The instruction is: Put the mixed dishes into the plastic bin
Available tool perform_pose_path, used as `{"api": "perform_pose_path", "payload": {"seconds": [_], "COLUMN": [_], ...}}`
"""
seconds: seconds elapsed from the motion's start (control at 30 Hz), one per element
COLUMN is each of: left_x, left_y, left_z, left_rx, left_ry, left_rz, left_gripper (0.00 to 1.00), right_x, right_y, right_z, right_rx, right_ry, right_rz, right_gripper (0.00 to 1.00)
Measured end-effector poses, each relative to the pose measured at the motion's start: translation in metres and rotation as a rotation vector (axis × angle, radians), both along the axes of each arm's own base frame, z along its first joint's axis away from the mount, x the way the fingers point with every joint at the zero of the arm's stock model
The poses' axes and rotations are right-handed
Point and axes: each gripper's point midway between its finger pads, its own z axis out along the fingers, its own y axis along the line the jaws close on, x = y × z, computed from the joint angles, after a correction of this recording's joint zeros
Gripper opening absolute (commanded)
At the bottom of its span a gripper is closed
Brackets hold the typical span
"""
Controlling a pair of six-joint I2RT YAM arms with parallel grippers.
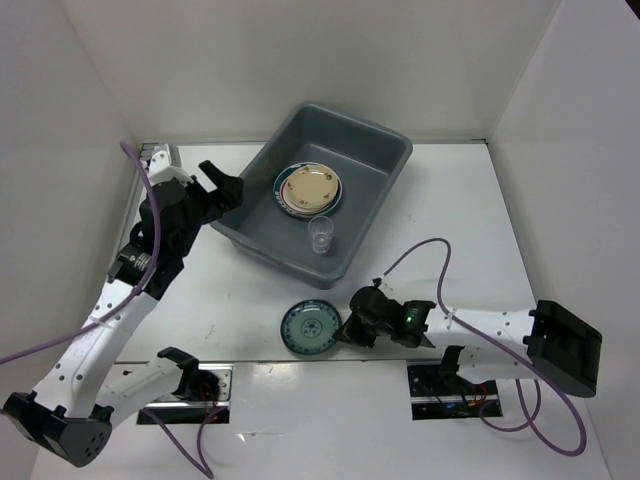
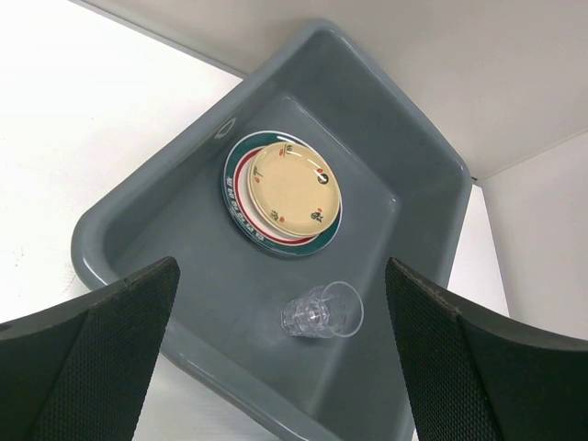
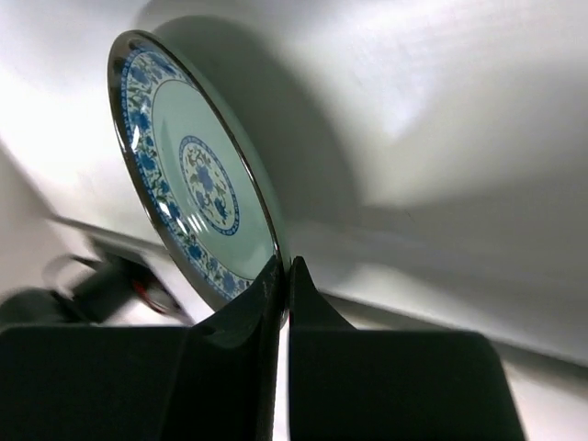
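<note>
Right wrist view: the right gripper's (image 3: 283, 276) fingers (image 3: 234, 326) are pinched on the rim of the blue-patterned plate (image 3: 197, 175), which is just off the table (image 1: 230, 300) outside the bin (image 1: 385, 165), near its front wall. The left gripper (image 1: 225, 190) hangs with jaws wide apart over the bin's left wall. Inside the bin are a stack of plates (image 2: 283, 191), a beige one on top, and a clear cup (image 2: 323, 310) near it.

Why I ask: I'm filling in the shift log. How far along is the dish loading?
Done: a plate stack, beige one on top, and a clear cup sit in the grey bin. In hand: the right gripper pinches the rim of the teal patterned plate, outside the bin. The left gripper hangs open above the bin, empty. Left: that plate goes in; no other dish shows outside.
</note>
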Motion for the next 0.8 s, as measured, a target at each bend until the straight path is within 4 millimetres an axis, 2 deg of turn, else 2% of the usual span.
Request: {"api": "perform_pose_path", "payload": {"seconds": [0.1,0.17,0.27,0.37,0.53,0.63,0.7,0.8], "left_x": [0.0,-0.001,-0.001,-0.002,-0.005,-0.009,-0.012,-0.014], "left_y": [0.001,0.001,0.002,0.007,0.021,0.03,0.036,0.044], "left_z": [0.001,0.002,0.001,0.0,0.007,0.013,0.019,0.031], "left_rx": [-0.002,-0.003,-0.003,0.006,0.022,0.04,0.051,0.065], "left_ry": [-0.002,-0.005,-0.004,-0.003,-0.027,-0.048,-0.062,-0.089], "left_rz": [0.004,0.004,0.009,0.031,0.097,0.131,0.153,0.184], "left_gripper": [0.99,0.99,0.99,0.99,0.99,0.99,0.99,0.99], "right_x": [-0.024,-0.042,-0.07,-0.082,-0.065,-0.045,-0.022,0.025], "right_y": [-0.001,0.005,0.022,0.036,0.037,0.036,0.034,0.026], "right_z": [-0.005,0.0,0.021,0.056,0.122,0.157,0.181,0.214], "right_rx": [-0.047,-0.066,-0.084,-0.052,0.023,0.047,0.051,0.036], "right_ry": [0.053,0.069,0.054,0.002,-0.139,-0.223,-0.292,-0.402], "right_rz": [0.098,0.187,0.35,0.449,0.407,0.344,0.276,0.146], "right_gripper": [0.01,0.01,0.01,0.01,0.01,0.01,0.01,0.01]}}
